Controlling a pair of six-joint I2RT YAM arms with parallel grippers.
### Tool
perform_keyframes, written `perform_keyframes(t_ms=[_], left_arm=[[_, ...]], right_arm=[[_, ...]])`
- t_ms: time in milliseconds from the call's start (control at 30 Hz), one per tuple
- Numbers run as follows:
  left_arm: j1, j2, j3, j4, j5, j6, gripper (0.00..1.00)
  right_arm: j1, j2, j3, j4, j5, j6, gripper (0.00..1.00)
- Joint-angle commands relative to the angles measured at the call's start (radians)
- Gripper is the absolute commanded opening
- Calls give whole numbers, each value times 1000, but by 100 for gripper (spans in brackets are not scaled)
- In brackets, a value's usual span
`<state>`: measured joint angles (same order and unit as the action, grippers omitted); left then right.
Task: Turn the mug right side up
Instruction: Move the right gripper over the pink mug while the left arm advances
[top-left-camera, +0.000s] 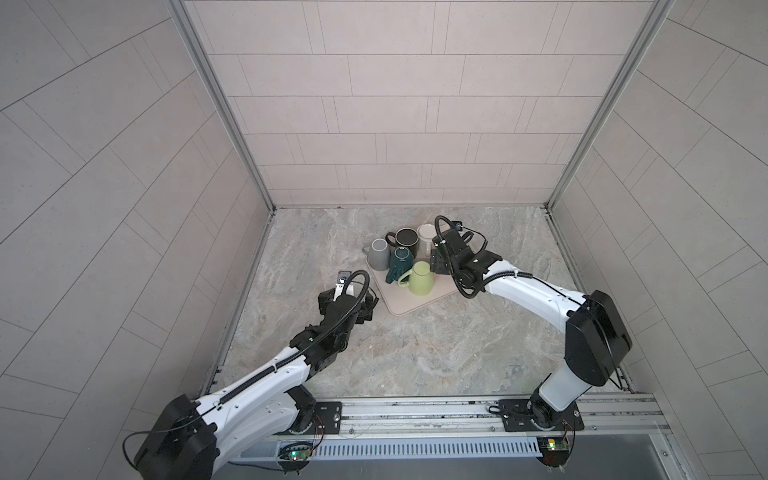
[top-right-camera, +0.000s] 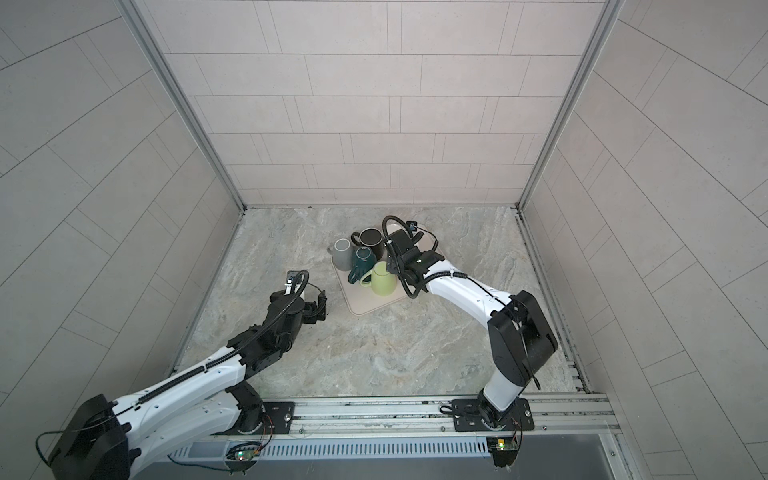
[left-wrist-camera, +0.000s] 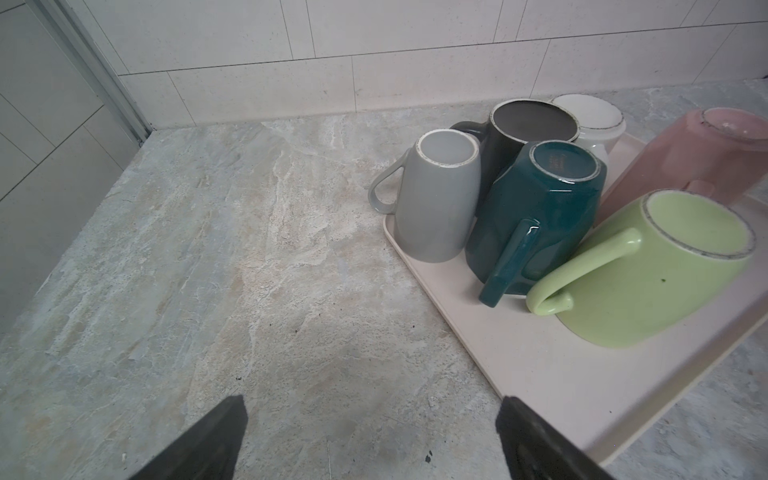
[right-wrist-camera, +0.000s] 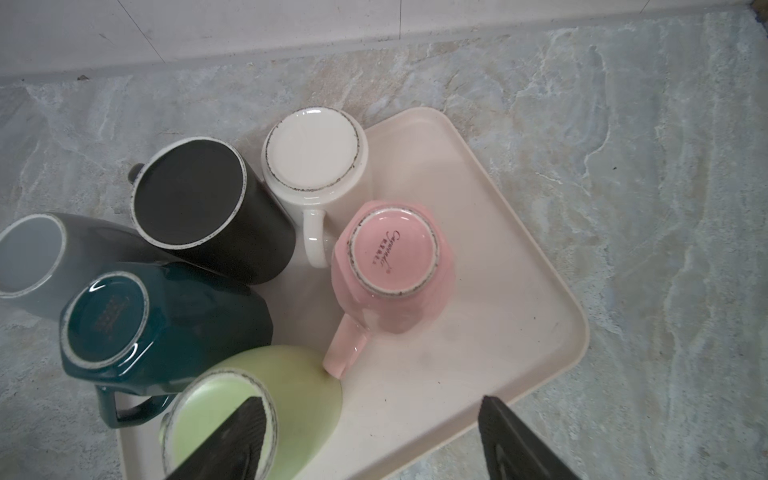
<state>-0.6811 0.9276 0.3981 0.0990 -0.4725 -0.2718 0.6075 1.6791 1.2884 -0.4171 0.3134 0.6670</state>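
The left gripper (left-wrist-camera: 370, 405) is hovering low over the bare surface (left-wrist-camera: 208, 249), its jaws standing wide with nothing between them. There is plenty of open room around it. Just right of it, a pale tray (right-wrist-camera: 519, 332) is carrying six mugs, all sitting bottom-up.

The grey mug (left-wrist-camera: 440, 199) is standing at the tray's left rim with its handle poking out past it. The black mug (left-wrist-camera: 532, 124), teal mug (left-wrist-camera: 540, 199) and green mug (left-wrist-camera: 665, 282) are crowding close beside it. The white mug (right-wrist-camera: 316, 166) is sitting at the back.

The pink mug (right-wrist-camera: 395, 266) is standing apart toward the right of the tray. Its handle is pointing at the green mug and ending just beside it.

The right gripper (right-wrist-camera: 370, 401) is hanging above the tray near the pink mug, which is probably the one to turn. Its jaws are apart and gripping nothing.

Nothing is turned yet, so the grasp, lift, flip and set-down are all remaining. The tray is lying bare to the right of the pink mug, giving room to approach, while the handle side is looking tight. The back wall is standing near the tray's far corner.
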Motion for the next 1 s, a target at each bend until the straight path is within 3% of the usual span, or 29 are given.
perform_keyframes(t_ms=[0,233,433,967], left_arm=[[-4,-1,-31,57,38,-5,100],[-5,-11,-53,108,104,-1,100],[-11,-43,-74,116,93,-9,100],[-17,-43,-71,99,61,14,100]], right_arm=[[9,37,41,-86,17,42,80],[9,95,59,-77,85,57,78],[10,161,111,-127,188,99,78],[-42,172,85,-165,219,62,78]])
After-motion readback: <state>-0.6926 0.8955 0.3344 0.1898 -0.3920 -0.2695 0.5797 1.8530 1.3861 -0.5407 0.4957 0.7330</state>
